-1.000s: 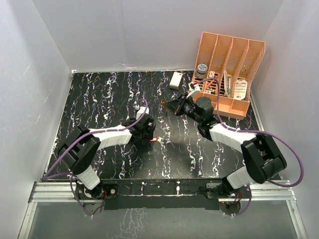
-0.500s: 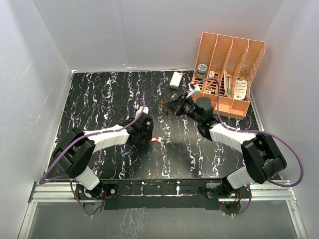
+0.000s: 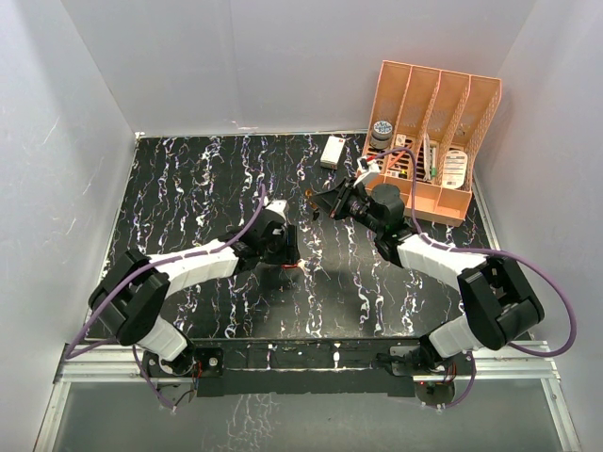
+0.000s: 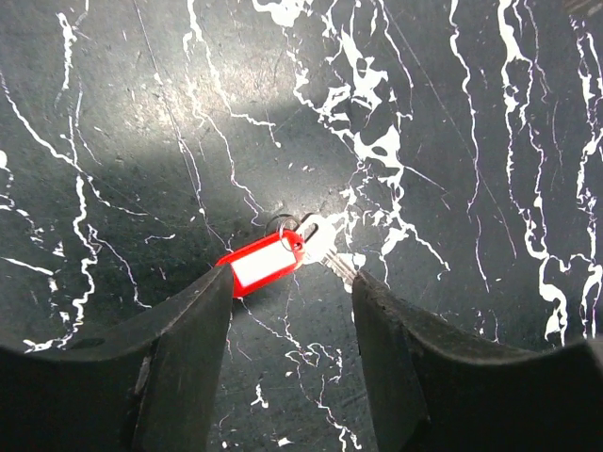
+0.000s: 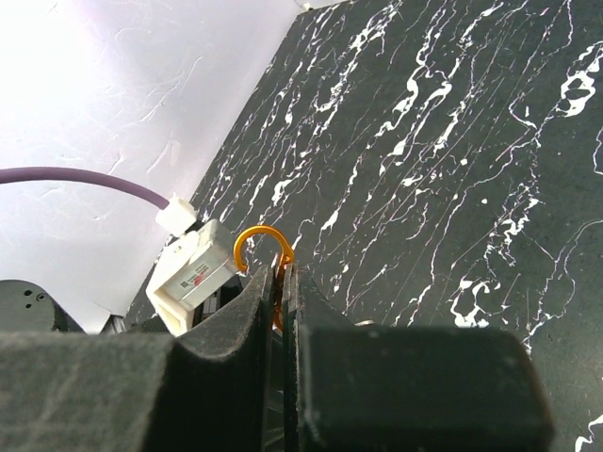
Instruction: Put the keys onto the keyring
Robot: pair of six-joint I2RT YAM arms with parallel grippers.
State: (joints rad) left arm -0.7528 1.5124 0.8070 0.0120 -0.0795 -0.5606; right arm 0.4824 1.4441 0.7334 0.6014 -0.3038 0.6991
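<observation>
The key [image 4: 267, 261] has a red plastic tag with a white label, a small wire loop and a silver blade. It lies flat on the black marbled table just beyond my left gripper [image 4: 292, 282], which is open with its fingers either side of it. In the top view the key [image 3: 293, 266] shows as a red speck beside the left gripper [image 3: 285, 256]. My right gripper [image 5: 283, 275] is shut on the orange-gold keyring [image 5: 262, 243], whose open arc sticks out above the fingertips. In the top view the right gripper [image 3: 320, 202] holds the keyring [image 3: 312, 196] above the table.
An orange slotted file rack [image 3: 433, 141] stands at the back right with items in it. A white rectangular box [image 3: 332, 151] lies near the back wall. White walls enclose the table on three sides.
My left arm has swung right and forward, bringing its open gripper over the red key. The right arm and keyring have not moved.
</observation>
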